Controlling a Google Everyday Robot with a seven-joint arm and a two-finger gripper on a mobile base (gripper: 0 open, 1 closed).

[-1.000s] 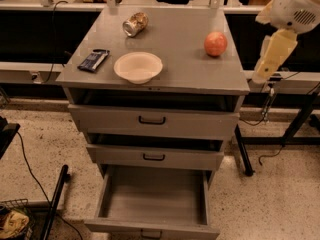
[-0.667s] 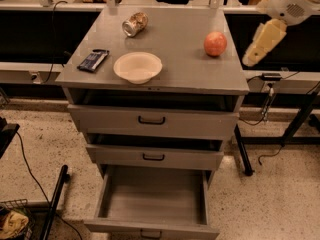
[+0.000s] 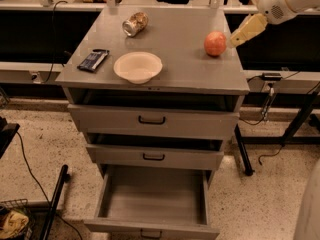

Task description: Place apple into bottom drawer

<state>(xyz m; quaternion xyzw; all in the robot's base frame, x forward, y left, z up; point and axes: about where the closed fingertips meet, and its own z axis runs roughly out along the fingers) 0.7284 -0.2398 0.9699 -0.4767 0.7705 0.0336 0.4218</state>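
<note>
The apple [image 3: 215,43], red-orange and round, sits on the grey cabinet top [image 3: 175,69] near its right edge. My gripper [image 3: 237,39] hangs from the white arm at the upper right, its yellowish tip just right of the apple and close to it, not holding it. The bottom drawer [image 3: 152,201] is pulled out wide, its grey interior showing nothing inside. The two shallower drawers above it are slightly open.
A white bowl [image 3: 138,66] stands at the front middle of the top, a dark snack packet [image 3: 93,60] at the left, a crushed can [image 3: 135,24] at the back. Cables and a black table leg [image 3: 242,151] stand right of the cabinet.
My gripper has swung up and to the left from beside the cabinet's right edge, ending close to the apple. The apple and drawers have not moved.
</note>
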